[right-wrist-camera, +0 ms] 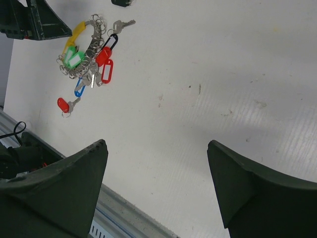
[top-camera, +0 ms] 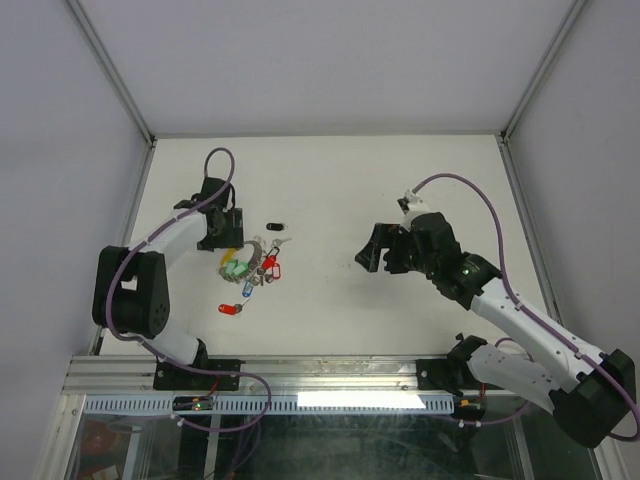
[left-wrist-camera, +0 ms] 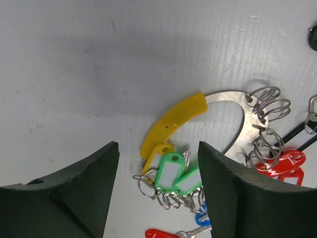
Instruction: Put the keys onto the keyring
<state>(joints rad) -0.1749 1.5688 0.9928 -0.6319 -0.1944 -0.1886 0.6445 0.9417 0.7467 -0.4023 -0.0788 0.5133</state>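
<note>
The keys lie in a bunch [top-camera: 252, 268] on the white table at centre left. In the left wrist view I see two green tags [left-wrist-camera: 168, 171], a yellow tag [left-wrist-camera: 156, 156], red tags [left-wrist-camera: 285, 163] and a blue tag [left-wrist-camera: 200, 218]. A small silver wire keyring [left-wrist-camera: 144, 187] lies among them. A large silver loop [left-wrist-camera: 237, 101] with a yellow sleeve [left-wrist-camera: 173, 119] lies beside them. A red-tagged key [top-camera: 229, 309] lies apart, nearer the front. My left gripper [left-wrist-camera: 158, 145] is open just above the bunch [top-camera: 222, 243]. My right gripper [right-wrist-camera: 156, 143] is open and empty over bare table [top-camera: 378, 252].
A small black object [top-camera: 277, 227] lies just beyond the bunch, with a plain silver key [right-wrist-camera: 121, 24] next to it. Several wire coils [left-wrist-camera: 267, 101] hang on the big loop. The table's front metal rail [right-wrist-camera: 124, 218] runs below the right gripper. Walls enclose the table.
</note>
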